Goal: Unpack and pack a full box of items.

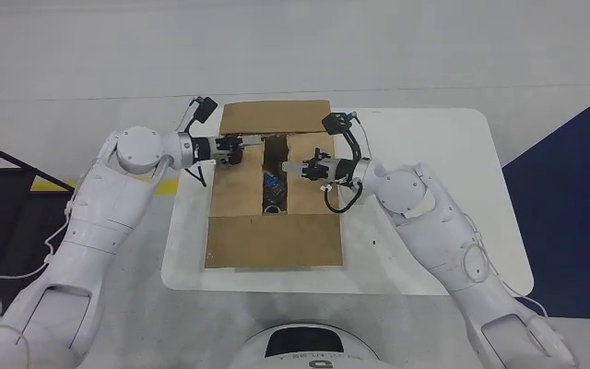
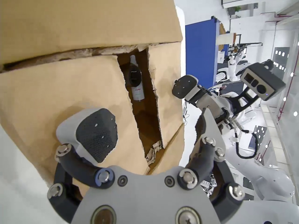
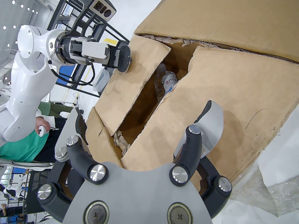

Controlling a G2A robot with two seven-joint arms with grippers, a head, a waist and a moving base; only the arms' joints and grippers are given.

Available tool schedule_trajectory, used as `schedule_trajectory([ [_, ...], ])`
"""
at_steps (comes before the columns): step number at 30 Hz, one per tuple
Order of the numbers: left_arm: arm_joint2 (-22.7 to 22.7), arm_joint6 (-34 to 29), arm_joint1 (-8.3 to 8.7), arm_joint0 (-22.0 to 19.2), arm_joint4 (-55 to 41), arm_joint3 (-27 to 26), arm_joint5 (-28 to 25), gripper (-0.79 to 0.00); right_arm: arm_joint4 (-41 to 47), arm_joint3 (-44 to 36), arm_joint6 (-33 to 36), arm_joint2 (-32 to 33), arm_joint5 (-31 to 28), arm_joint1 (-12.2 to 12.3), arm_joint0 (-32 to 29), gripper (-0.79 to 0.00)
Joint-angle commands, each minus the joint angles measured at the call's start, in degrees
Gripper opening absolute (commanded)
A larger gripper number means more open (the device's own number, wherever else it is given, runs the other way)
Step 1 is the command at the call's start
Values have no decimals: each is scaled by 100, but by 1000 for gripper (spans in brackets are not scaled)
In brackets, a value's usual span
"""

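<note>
White worktop (image 1: 433,166): box (image 1: 272,242) flaps (image 1: 238,184) partly parted; opening step apparently in hand. Left tool (image 2: 151,131), right tool (image 3: 144,117): wide open, empty. Next: spread flaps fully.

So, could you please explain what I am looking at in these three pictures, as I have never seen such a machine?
It is a two-armed robot working at a white table. The top view looks down from above its arms. The other two pictures come from a camera on each wrist, so each shows its own gripper up close. On the table stands a cardboard box with its flaps partly parted. Through the gap you can see a dark bottle, a clear bottle and crumpled paper. The left gripper and the right gripper are at the flaps on either side of the gap. Both are open and hold nothing.
</note>
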Motion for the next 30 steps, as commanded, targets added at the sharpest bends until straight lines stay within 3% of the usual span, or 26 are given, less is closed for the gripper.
schedule_trajectory([
  [1, -145, 129, 2, 12, -276, 1, -135, 0, 0, 0, 0, 0, 0, 0, 0, 0],
  [5, -514, 308, 42, 124, -749, -48, -369, 0, 0, 0, 0, 0, 0, 0, 0, 0],
  [10, -1118, 426, 146, 399, -1225, -160, -468, 0, 781, 133, -704, 473, -438, 3, -97, 0],
  [15, -1717, 358, 273, 834, -1478, -317, -536, 0, 1359, 873, -1406, 819, -447, -45, 237, 0],
  [20, -2236, 105, 353, 1324, -2098, -318, -727, 0, 1589, 2105, -1475, 387, -37, -236, 1071, 0],
  [24, -2295, 87, 360, 1377, -2169, -297, -753, 0, 1416, 3153, -1755, -198, 384, -476, 1727, 0],
  [30, -2295, 87, 360, 1377, -2169, -297, -753, 0, 1993, 4335, -1504, -676, -39, -829, 2393, 0],
])
